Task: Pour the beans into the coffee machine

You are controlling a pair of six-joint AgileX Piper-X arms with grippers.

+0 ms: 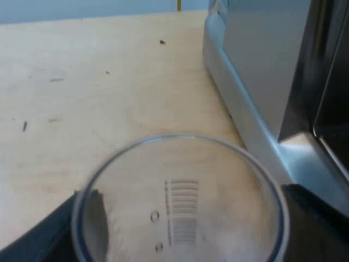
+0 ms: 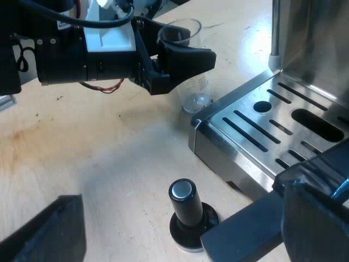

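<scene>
the clear plastic measuring glass with printed grading marks looked empty: i could see straight down through it to its base, and no beans lay in it. it was upright, low by the pale wooden surface, just beside the corner of the brushed-steel espresso machine where the slotted drip tray sits. whether its foot touched the surface i could not tell. the hopper was not to be seen, so i could not say whether beans had gone in. by my reckoning either the pour was over and the glass was on its way down, or there was nothing to pour.

the left jaws were closed on the glass near its rim, one black finger on each side, with the arm reaching level and low across the surface toward the machine's base. the right jaws stood wide apart and held nothing. that arm hung above the tamper with the black knob, which stood on the surface near the machine's front edge, apart from the glass.
</scene>
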